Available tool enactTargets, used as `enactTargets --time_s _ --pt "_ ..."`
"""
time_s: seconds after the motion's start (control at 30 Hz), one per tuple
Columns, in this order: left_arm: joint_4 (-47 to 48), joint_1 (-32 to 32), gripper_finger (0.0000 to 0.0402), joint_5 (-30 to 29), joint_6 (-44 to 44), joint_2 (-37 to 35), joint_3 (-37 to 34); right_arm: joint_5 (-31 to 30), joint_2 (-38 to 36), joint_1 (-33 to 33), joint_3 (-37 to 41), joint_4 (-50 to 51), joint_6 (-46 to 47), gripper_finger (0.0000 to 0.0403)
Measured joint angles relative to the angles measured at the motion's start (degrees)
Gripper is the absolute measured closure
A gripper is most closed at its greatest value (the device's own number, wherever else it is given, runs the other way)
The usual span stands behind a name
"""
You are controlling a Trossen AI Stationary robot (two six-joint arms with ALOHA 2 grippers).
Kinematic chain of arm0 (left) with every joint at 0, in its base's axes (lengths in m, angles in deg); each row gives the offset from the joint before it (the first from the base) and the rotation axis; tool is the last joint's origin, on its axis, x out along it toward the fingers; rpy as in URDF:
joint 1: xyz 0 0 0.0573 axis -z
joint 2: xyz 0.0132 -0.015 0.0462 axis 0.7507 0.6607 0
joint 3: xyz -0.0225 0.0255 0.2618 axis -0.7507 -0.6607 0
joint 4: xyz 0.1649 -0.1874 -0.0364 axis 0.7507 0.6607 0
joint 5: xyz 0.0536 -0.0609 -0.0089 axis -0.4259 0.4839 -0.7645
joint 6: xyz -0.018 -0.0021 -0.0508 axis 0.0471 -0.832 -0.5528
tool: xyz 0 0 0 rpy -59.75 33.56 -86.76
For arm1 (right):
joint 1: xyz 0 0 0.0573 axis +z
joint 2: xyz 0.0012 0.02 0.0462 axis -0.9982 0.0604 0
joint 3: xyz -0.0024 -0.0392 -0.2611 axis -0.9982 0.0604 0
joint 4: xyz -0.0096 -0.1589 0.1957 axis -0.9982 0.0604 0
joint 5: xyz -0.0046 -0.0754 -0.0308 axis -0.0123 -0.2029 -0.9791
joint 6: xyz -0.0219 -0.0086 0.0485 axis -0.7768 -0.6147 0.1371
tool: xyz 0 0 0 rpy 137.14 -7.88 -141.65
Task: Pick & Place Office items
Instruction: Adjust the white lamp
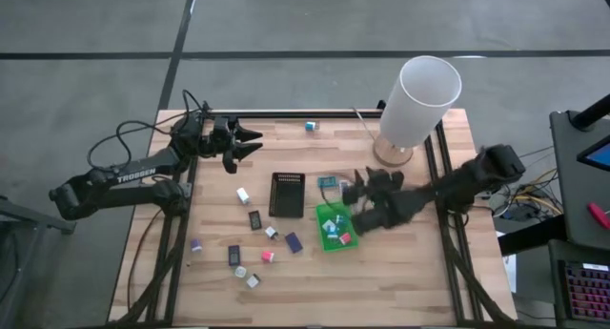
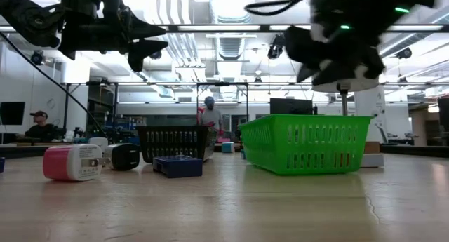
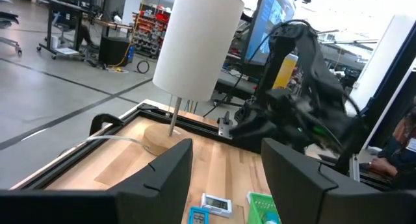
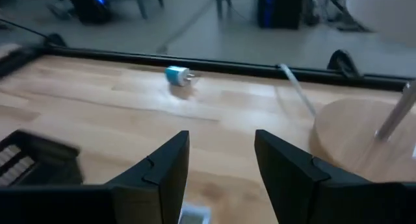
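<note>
Pink charger (image 2: 70, 163) lies lengthwise on the worktop (image 2: 224, 207), prongs toward the green tray (image 2: 305, 142); both pincers, left (image 1: 250, 143) and right (image 1: 351, 189), hover apart, empty.

place: workshop-lab | cues: ceiling strip lights (image 2: 231, 28); equipment benches (image 3: 71, 23)

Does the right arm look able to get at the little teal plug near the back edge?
Probably yes. The right gripper, fingers open and empty, points over bare wood toward the teal plug, with nothing between them.
</note>
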Motion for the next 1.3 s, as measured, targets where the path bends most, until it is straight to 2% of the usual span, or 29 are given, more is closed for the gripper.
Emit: enactTargets --time_s 0.1,0.2,0.27,0.37,0.6,0.73,0.9,1.07,1.2,1.3 --pt "-0.02 0.04 0.0211 -0.01 0.0 -0.01 0.0 7.58 -2.22 -6.09 -3.03 -2.64 -10.72 0.0226" --pt "-0.02 0.04 0.0211 -0.01 0.0 -0.01 0.0 13.73 -4.13 -10.4 -4.4 -12.35 -27.77 0.0219" --pt "0.0 0.04 0.0211 0.01 0.0 0.0 0.0 14.68 -4.66 -12.42 -4.09 -21.97 -38.92 0.0215" --pt "0.0 0.04 0.0211 0.0 0.0 0.0 0.0 15.22 -3.99 -14.55 -1.34 -37.74 -50.62 0.0209" --pt "0.01 0.02 0.0211 -0.01 0.0 -0.01 0.0 17.05 4.59 -17.68 2.99 -66.86 -62.9 0.0204" --pt "0.12 0.02 0.0211 0.0 0.0 0.01 0.0 16.43 10.23 -18.94 2.0 -75.74 -65.22 0.0204" --pt "0.16 0.02 0.0211 0.0 0.0 0.05 0.01 14.99 17.93 -21.19 -2.57 -75.82 -64.72 0.0204" --pt "0.18 0.02 0.0211 0.01 0.0 0.05 0.0 18.82 23.71 -23.19 -10.16 -74.56 -69.1 0.0204" --pt "0.18 0.02 0.0211 0.01 0.0 0.05 0.0 19.65 24.82 -25.1 -17.35 -62.47 -63.03 0.0204" --pt "0.18 0.02 0.0211 0.01 0.0 0.05 0.0 25.2 24.74 -28.32 -22.69 -50.08 -54.87 0.0204"
